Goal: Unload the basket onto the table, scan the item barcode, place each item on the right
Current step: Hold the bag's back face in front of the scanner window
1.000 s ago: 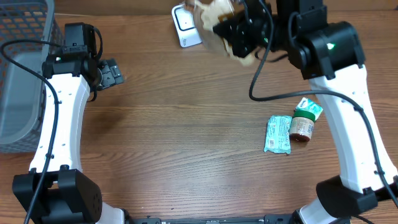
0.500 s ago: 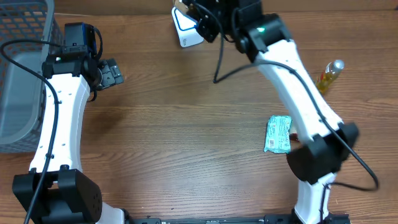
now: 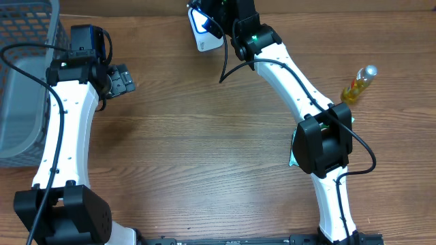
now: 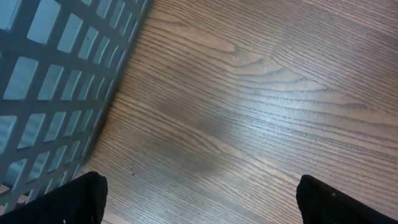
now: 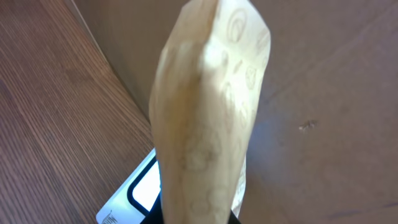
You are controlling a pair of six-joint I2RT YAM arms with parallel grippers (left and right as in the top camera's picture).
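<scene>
While the right gripper point(image 3: 223, 12) hangs over the scanner point(image 3: 203, 30) at the far side of the table point(image 3: 204, 136) in the overhead view, you cannot make out the pouch there; the wrist hides it. The left gripper point(image 3: 125, 79) waits near the basket point(image 3: 20, 82), jaws spread and holding nothing.

The left wrist view gives you only bare wood and the basket wall.

In the right wrist view the pouch point(image 5: 211, 118) stands upright, clenched at its bottom edge, with the scanner's window just beside its lower end. It is cream, soft-looking and faintly printed with round symbols; no barcode shows on this face. You would do well, I judge, to turn it slowly until the coded side squarely faces the window.
</scene>
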